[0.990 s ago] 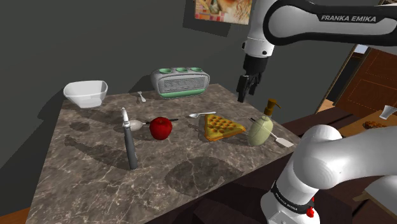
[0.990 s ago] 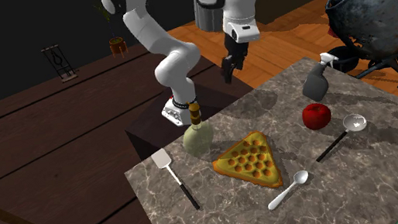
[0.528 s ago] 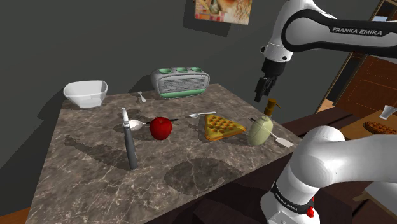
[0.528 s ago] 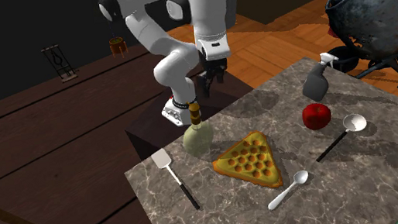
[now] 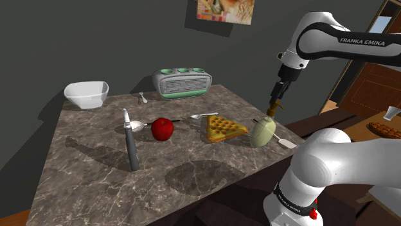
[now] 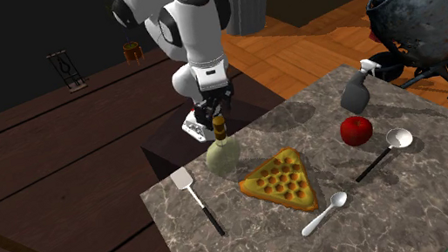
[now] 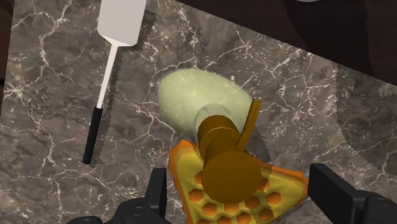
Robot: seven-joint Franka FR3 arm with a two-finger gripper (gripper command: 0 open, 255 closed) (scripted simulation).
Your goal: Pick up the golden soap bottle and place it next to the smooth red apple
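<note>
The soap bottle (image 5: 262, 132) has a pale green rounded body and a golden-brown pump. It stands upright near the table edge on the shoulder view's right, beside a waffle wedge (image 5: 223, 128). My gripper (image 5: 279, 94) is around the pump head, open and touching nothing. In the wrist view the bottle (image 7: 198, 105) sits below the gripper (image 7: 242, 181), its pump head between the spread fingers (image 7: 157, 189). In the second exterior view the gripper (image 6: 216, 113) is at the bottle's pump. The red apple (image 5: 162, 129) rests mid-table, well away from the bottle, and shows again as the apple (image 6: 356, 129).
A spatula (image 5: 285, 141) lies by the bottle at the table edge. A dark spray bottle (image 5: 132, 145) stands beside the apple, with spoons (image 5: 204, 115) nearby. At the back stand a white bowl (image 5: 87, 94) and a green-topped appliance (image 5: 182, 83). The marble table (image 5: 96, 186) has open surface at the front.
The arm swung toward the shoulder view's right and came down, bringing the gripper from near the table's robot-side edge to around the bottle's pump. The objects stayed put.
</note>
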